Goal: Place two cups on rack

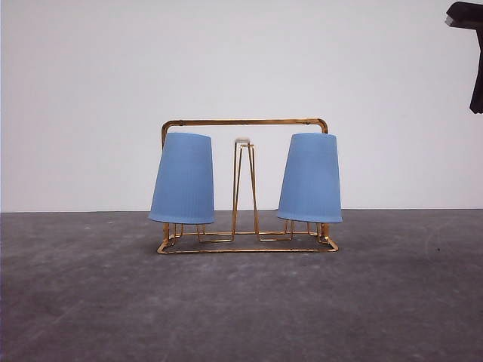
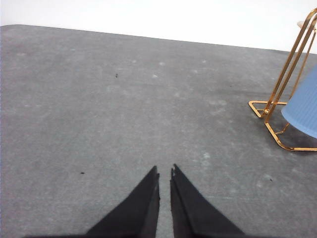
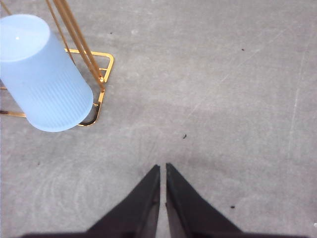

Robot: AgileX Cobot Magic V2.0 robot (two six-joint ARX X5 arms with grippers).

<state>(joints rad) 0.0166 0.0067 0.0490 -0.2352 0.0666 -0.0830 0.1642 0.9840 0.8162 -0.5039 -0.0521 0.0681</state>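
Note:
The gold wire rack (image 1: pixel 245 122) stands mid-table with two light blue ribbed cups upside down on its prongs: one at its left end (image 1: pixel 183 179), one at its right end (image 1: pixel 311 179). A bare white-capped prong (image 1: pixel 242 140) rises between them. In the left wrist view my left gripper (image 2: pixel 165 173) is shut and empty over bare table, well apart from the rack's corner (image 2: pixel 270 111) and a cup's edge (image 2: pixel 304 106). My right gripper (image 3: pixel 162 168) is shut and empty too, with the rack (image 3: pixel 101 79) and an inverted cup (image 3: pixel 44 79) some way off.
The grey table (image 1: pixel 241 302) runs wide around the rack, with a white wall (image 1: pixel 90 90) behind. A dark part of an arm (image 1: pixel 468 30) hangs at the upper right of the front view.

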